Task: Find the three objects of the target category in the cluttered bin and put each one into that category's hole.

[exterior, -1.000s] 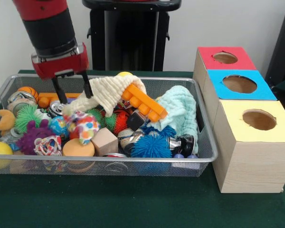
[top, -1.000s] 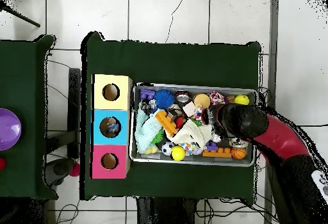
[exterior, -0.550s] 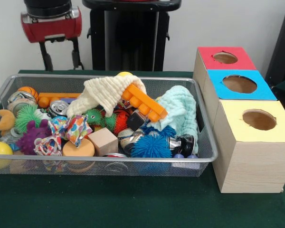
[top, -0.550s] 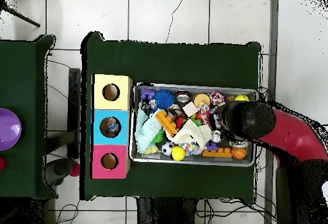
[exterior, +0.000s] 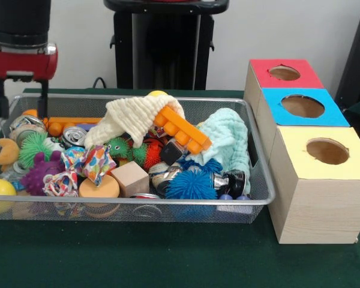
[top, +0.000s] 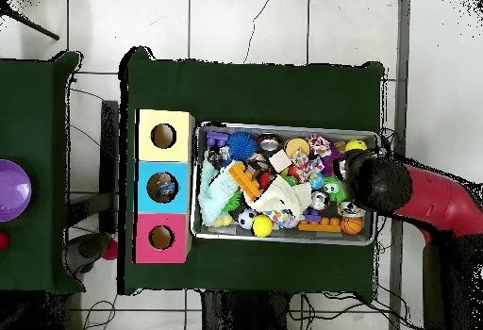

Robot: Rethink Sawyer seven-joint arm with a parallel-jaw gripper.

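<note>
Bin (exterior: 132, 207) clutter fills the lower left and centre of the front view, and which category is wanted cannot be told from what shows, so the three targets cannot be named yet. Nearest the bottom of the frame lie a spiky blue ball (exterior: 191, 185), a wooden cube (exterior: 131, 178), an orange disc (exterior: 99, 188) and a yellow ball (exterior: 0, 188) at the lower left. Behind them, toward mid-frame, sit a patterned cloth (exterior: 95, 162), crushed cans (exterior: 75, 135), a mint cloth (exterior: 228, 141), and an orange brick strip (exterior: 183, 129) propped on a cream knitted cloth (exterior: 132, 118).

At the right, three boxes run up the frame: yellow-topped box (exterior: 315, 186) lowest, blue-topped box (exterior: 301, 107) above it, red-topped box (exterior: 283, 73) highest, each with a round hole.

At the upper left, the gripper (exterior: 21, 102) hangs over the bin's left end, its two fingers (exterior: 43, 99) spread apart and holding nothing; the overhead view puts it over the right end of the bin there.

For the search, I would judge it best to pick or nudge one exposed item at a time, straight down between neighbours. The cloths likely hide things, so lifting them aside should come early; the round, springy balls may roll or slip when pinched.
</note>
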